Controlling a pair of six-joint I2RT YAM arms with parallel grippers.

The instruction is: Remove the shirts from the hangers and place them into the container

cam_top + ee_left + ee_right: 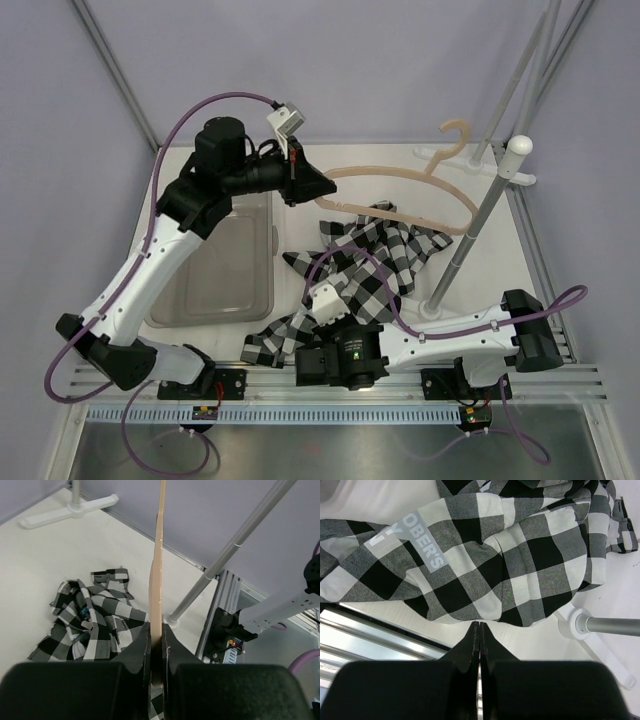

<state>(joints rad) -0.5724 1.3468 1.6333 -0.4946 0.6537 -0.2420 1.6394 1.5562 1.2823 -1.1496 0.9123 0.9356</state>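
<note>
the left gripper (159, 632) was squeezed tight on the thin end of the hanger (159, 565). it held it above the table, just past the far right corner of the tub (220, 285). the shirt (375, 265) lay in a heap on the table, right beside the tub and not in it. the right gripper (479, 626) was pinched closed with nothing in it. its tips were at the edge of the shirt, by the tub's near right corner.

Left arm (150, 265) reaches up toward 1 o'clock, its wrist turned toward 3 o'clock, left gripper (159, 639) jaws pinched on the hanger (159, 555). Right arm (450, 340) lies low, stretched toward 9 o'clock, right gripper (479, 626) jaws pressed together
</note>
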